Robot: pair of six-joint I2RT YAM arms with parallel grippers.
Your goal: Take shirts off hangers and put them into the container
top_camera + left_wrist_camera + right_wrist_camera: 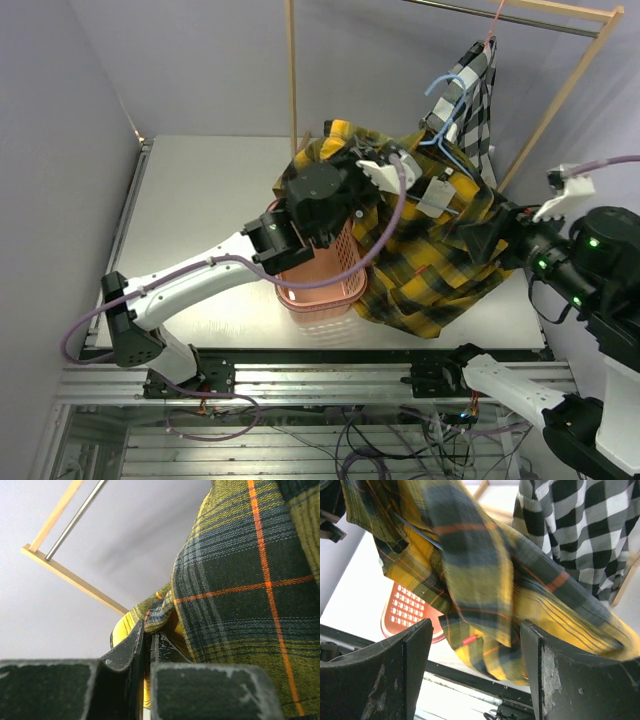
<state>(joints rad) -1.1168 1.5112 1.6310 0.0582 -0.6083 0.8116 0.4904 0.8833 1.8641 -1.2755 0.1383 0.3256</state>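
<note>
The yellow plaid shirt hangs in a big bunch over the right side of the pink basket, near the front edge of the table. The left end effector is closed tight on a fold of it. The right end effector is wide open beside the shirt and holds nothing. The black-and-white shirt hangs above the back right corner, with the blue hanger just beside it.

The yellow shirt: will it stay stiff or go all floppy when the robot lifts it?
Probably floppy: the yellow shirt sags in folds from the left gripper pinching it. Likely light, since one small pinch lifts much of it. It may spill over the basket, as it drapes past its rim.
</note>
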